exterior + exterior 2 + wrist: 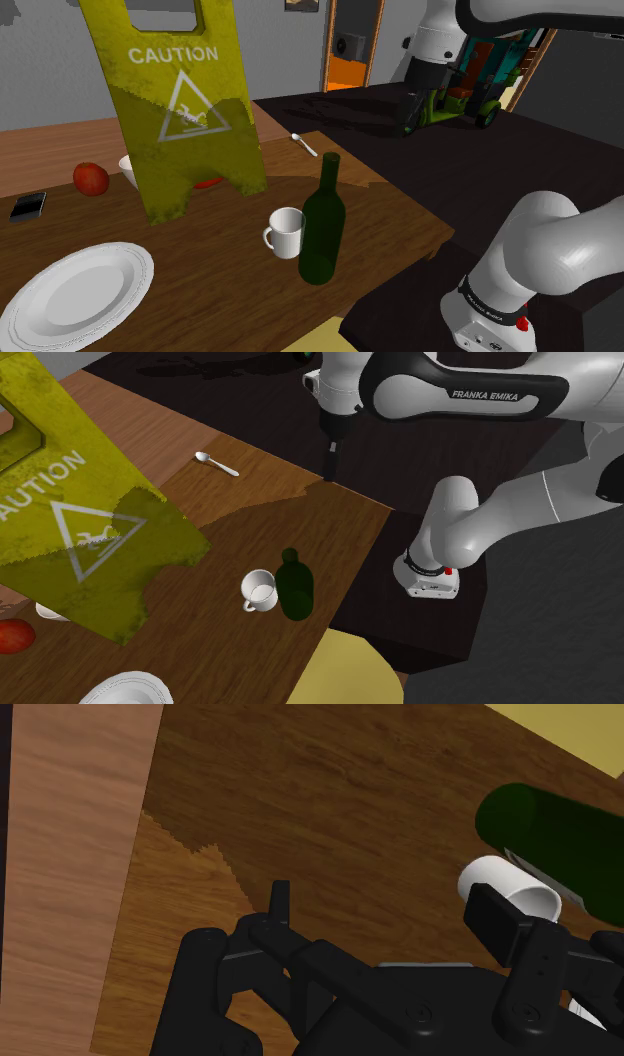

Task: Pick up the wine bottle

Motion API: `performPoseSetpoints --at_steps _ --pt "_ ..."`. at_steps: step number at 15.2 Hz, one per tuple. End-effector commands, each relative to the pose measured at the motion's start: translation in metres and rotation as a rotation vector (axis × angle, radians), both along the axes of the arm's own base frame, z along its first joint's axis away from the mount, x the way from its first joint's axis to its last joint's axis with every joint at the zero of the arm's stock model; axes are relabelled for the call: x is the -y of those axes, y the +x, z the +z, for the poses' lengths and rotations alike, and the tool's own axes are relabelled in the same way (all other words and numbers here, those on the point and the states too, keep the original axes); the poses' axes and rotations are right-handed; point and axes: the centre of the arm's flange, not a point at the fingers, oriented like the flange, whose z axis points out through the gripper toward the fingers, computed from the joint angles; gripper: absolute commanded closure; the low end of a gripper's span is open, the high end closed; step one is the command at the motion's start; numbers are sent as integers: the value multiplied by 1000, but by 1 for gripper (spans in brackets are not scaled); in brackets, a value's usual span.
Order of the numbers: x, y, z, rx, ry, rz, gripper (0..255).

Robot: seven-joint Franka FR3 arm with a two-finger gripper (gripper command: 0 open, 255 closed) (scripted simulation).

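The dark green wine bottle (322, 225) stands upright on the dark wooden table (215, 240), near the edge by the stand. In the second exterior view the bottle (294, 587) is seen from above. My black gripper (330, 460) hangs from the white arm above the table's far corner, well apart from the bottle. In the wrist view the gripper (390, 914) is open with nothing between its fingers. Beyond its one finger (500, 919) lie the bottle (560, 839) and a white mug (505, 884).
The white mug (285, 233) stands right beside the bottle. A tall yellow caution sign (185, 110) fills the table's middle. A white plate (80, 293), red apple (91, 179), black phone (28, 206), spoon (304, 144) and bowl (128, 165) lie around. A yellow round thing (340, 672) sits below the table's edge.
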Motion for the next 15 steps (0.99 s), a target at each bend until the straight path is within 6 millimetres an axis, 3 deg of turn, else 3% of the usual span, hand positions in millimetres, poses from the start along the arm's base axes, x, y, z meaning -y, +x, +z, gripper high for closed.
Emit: performPoseSetpoints --at_steps 1,15 --pt "0 0 0 0 0 0 0" --pt "-190 10 33 42 -57 -8 0"
